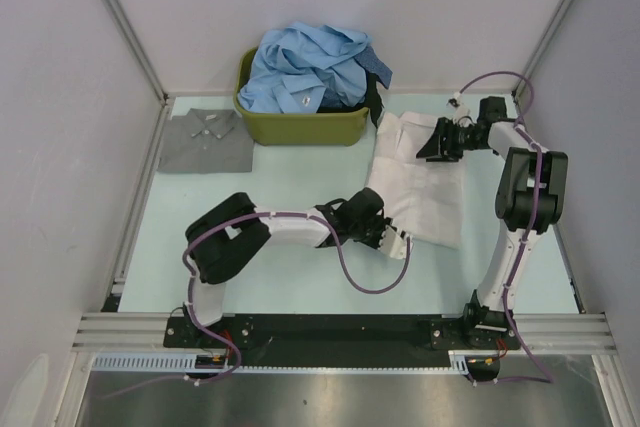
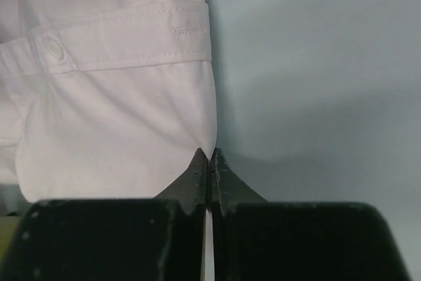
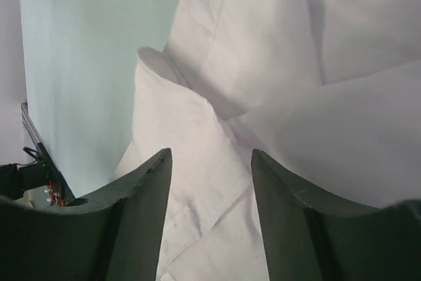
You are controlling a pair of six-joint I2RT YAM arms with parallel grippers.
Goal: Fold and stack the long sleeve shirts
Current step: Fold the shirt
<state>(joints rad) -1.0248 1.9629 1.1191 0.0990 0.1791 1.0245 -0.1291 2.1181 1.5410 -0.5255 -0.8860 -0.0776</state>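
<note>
White long sleeve shirt [image 1: 425, 182] is lying spread on the table [image 1: 290, 182] right of centre in the top view, just right of the olive-green tub [image 1: 300, 132]. The tub is sitting at the far edge, heaped with light blue shirts [image 1: 310, 67], and a dark shirt [image 1: 375, 97] is hanging over its right rim. The grey shirt [image 1: 205, 139] is lying folded just beside the tub's left side. The left gripper [image 1: 385, 232] is reaching across to the near-left edge of the white long sleeve shirt. The right gripper [image 1: 432, 145] is hovering over its far-right part.

Left wrist view: the left gripper [image 2: 209, 156] is pinching a corner of the white long sleeve shirt [image 2: 118, 129], jaws pressed together, with a sliver of white cloth showing between them. A buttoned cuff [image 2: 112, 44] is lying across the cloth above, and bare table [image 2: 316, 64] is showing to the right.

Right wrist view: the right gripper [image 3: 210, 156] is standing half open, gripping nothing. The white long sleeve shirt [image 3: 276, 64] is lying rumpled in overlapping folds below and between the fingers [image 3: 138, 215]. Whether the tips are touching the cloth, cannot tell. The table [image 3: 85, 64] is showing at the left.
</note>
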